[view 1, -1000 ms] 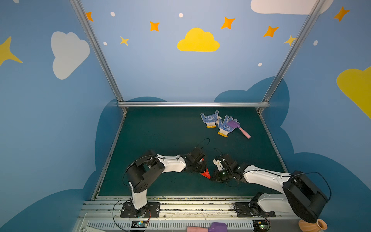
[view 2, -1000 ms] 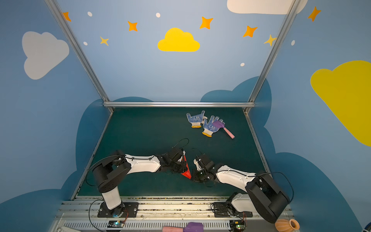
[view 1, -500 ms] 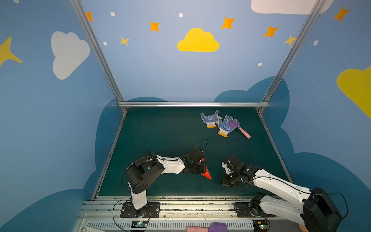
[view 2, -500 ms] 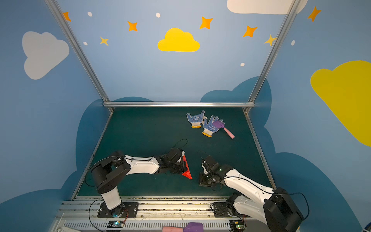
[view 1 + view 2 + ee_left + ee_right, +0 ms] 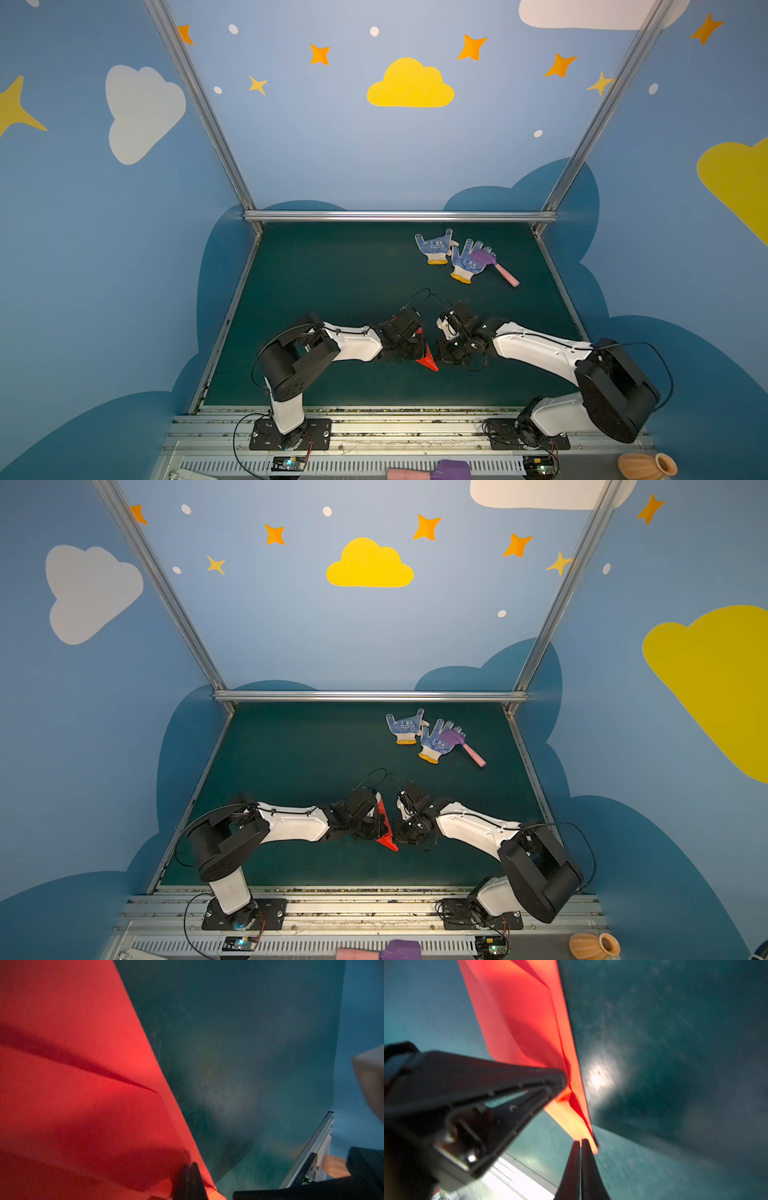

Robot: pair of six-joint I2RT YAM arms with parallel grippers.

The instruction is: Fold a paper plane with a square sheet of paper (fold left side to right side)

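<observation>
The square sheet of paper is bright red and folded into a slim pointed paper plane [image 5: 427,360] [image 5: 385,831]. It stands on edge on the green mat [image 5: 332,282] near the front middle, point toward the front. My left gripper [image 5: 415,347] [image 5: 191,1164] is shut on its creased body; the right wrist view shows the left fingers [image 5: 556,1082] clamped on the paper plane [image 5: 529,1018]. My right gripper [image 5: 445,353] [image 5: 580,1141] is shut, its tips right at the paper's point with nothing seen between them. Red paper [image 5: 72,1064] fills half of the left wrist view.
Two blue-dotted white gloves [image 5: 435,249] [image 5: 467,264] and a purple-and-pink toy shovel [image 5: 496,266] lie at the back right of the mat. A metal rail [image 5: 399,216] bounds the back. Below the front edge are another toy shovel [image 5: 432,473] and a clay vase [image 5: 646,465].
The right gripper, beside the paper a second ago, swung off to the front right and has now come back to the paper's point. The left gripper has kept hold of the paper.
</observation>
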